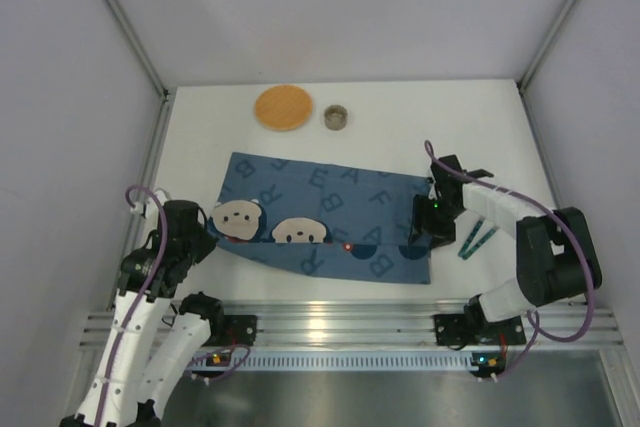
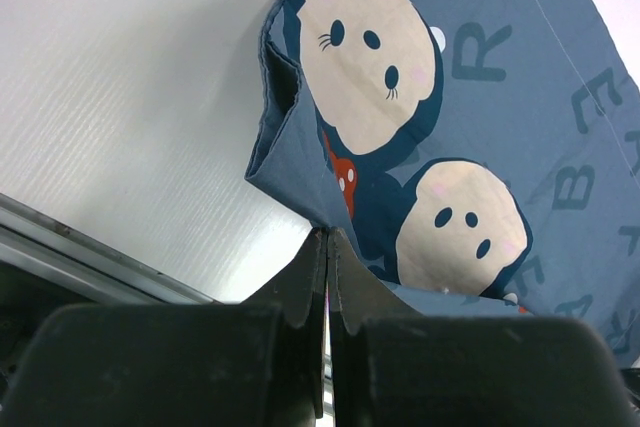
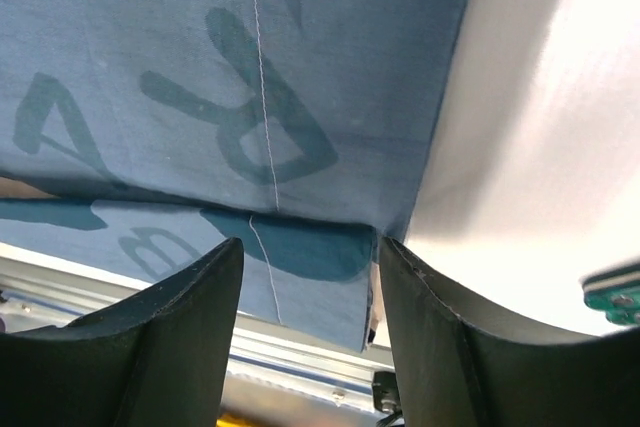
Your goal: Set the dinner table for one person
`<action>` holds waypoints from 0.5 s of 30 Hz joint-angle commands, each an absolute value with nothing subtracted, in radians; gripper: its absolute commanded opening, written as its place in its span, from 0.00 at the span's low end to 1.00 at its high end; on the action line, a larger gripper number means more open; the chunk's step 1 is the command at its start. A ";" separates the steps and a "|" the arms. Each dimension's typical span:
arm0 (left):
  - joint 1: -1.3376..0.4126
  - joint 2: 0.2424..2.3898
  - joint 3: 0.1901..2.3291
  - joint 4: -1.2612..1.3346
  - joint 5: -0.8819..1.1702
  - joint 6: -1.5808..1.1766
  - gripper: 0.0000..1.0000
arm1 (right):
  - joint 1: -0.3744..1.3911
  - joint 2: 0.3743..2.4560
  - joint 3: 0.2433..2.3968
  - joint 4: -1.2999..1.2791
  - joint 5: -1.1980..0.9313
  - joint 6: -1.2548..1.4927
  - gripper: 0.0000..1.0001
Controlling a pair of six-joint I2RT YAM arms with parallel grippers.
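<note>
**Two arms at the ends of a printed cloth on the dinner table.**
Top external view: the dinner table point(image 1: 200, 137), white and rail-edged, fills the floor of the view and carries a blue cloth mat point(image 1: 340, 197) across its middle. A wooden disc point(image 1: 282, 107) and a small cup point(image 1: 337, 117) stand beyond the mat, near the far edge. The left gripper point(image 1: 205, 237) meets the mat's left end, which is folded over; the right gripper point(image 1: 425, 237) sits at the mat's right near corner, with teal utensils point(image 1: 478, 240) just beside it on the bare top. Left wrist view: the jaws are pressed together, pinching a corner of the mat, which rises in a fold from the white surface. Right wrist view: the jaws stand apart, astride the mat's folded corner, with bare table to the right.
</note>
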State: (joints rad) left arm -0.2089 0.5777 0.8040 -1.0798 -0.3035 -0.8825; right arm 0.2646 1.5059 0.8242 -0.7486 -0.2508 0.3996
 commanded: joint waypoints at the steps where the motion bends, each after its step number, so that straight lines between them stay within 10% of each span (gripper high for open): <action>1: -0.204 0.569 0.801 -1.078 -0.298 -0.862 0.00 | 0.273 1.422 0.822 -0.785 -0.203 0.436 0.57; 15: -0.203 0.571 0.799 -1.074 -0.287 -0.851 0.00 | 0.285 1.437 0.773 -0.735 -0.213 0.454 0.51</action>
State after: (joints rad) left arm -0.2089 0.5777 0.7963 -1.0794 -0.2928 -0.8646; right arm 0.2710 1.4296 0.7731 -0.7650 -0.2241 0.4423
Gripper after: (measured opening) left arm 0.012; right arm 0.520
